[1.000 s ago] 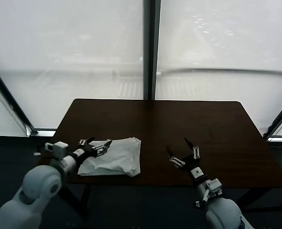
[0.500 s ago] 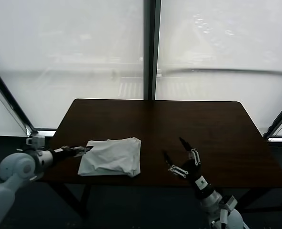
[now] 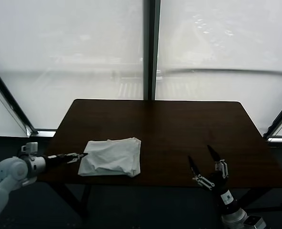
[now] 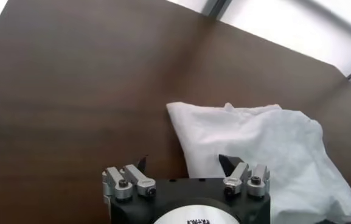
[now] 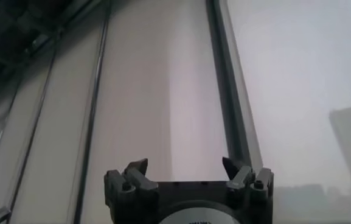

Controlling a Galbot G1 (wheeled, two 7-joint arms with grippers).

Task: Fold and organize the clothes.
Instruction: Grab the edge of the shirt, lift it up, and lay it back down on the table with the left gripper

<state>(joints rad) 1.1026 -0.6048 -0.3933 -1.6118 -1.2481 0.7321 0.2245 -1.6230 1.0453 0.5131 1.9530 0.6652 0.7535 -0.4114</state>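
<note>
Folded white T-shirt [image 3: 111, 157] lies on the table [image 3: 188, 129], near-left. Left gripper [image 3: 75, 156] sits low just left of it, fingers apart; right gripper [image 3: 206, 164] tilts upward near-right, jaws spread, holding nothing.

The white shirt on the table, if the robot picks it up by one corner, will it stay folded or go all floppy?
Probably floppy. The shirt is soft cloth with wrinkles and puffy, uneven edges, so its folds would likely fall open. It looks light, and a push would probably bunch it up on the smooth table rather than slide it whole. It shouldn't roll or break.
</note>
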